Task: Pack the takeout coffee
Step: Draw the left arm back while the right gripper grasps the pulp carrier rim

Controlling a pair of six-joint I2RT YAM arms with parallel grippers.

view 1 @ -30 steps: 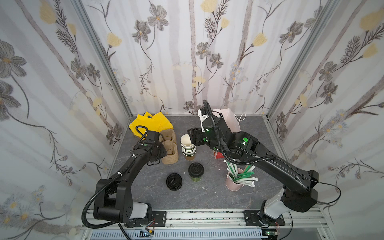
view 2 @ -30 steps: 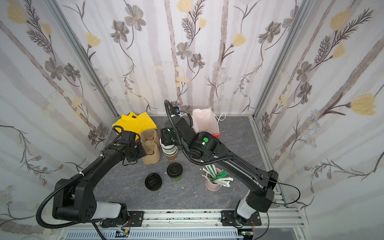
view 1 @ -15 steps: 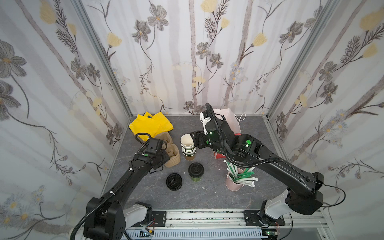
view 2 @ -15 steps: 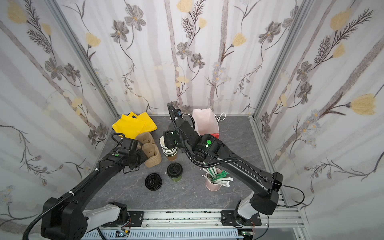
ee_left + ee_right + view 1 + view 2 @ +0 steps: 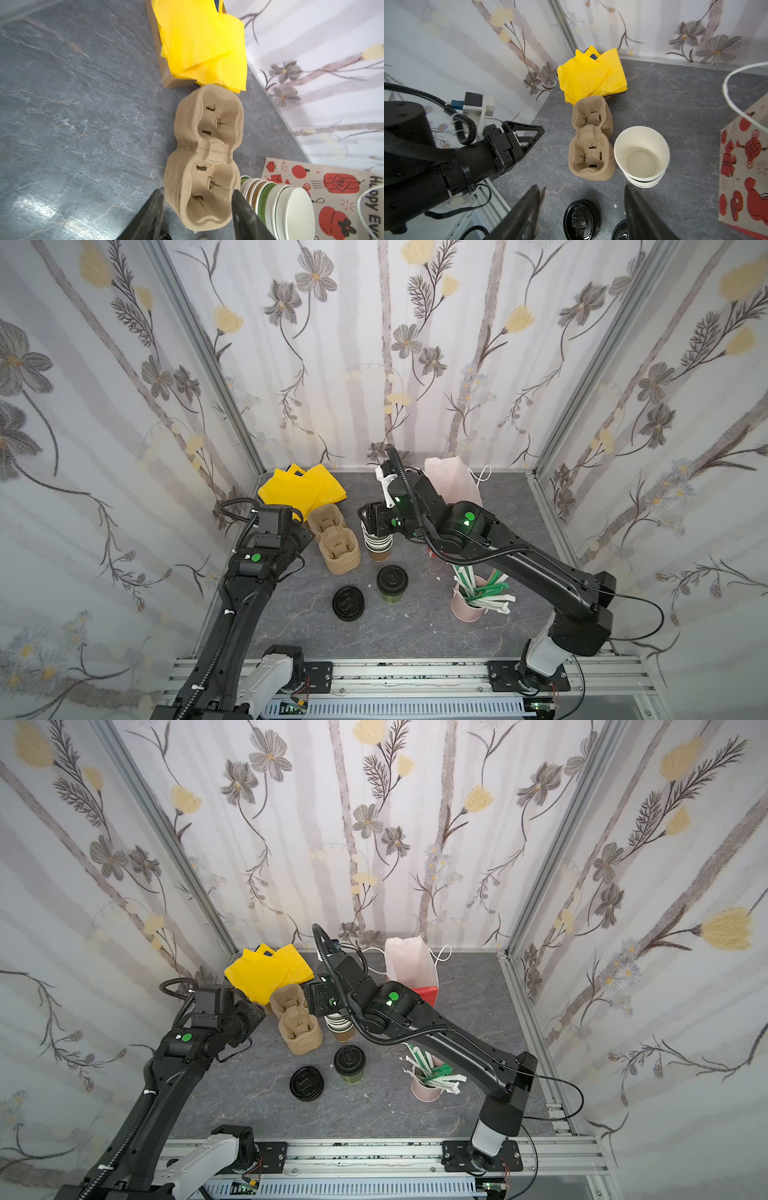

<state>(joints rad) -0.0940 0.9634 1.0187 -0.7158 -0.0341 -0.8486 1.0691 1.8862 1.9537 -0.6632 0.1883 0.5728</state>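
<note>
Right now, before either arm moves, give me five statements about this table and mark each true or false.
1. The lidded green cup stands upright, held by neither gripper. True.
2. The left gripper is clamped on the cup carriers. False: the left gripper is open, apart from the carrier stack.
3. The nested cups wear a lid. False: their top cup is lidless.
4. A pile of loose black lids lies beside the lidded cup. True.
5. The right gripper is open and empty. True.
</note>
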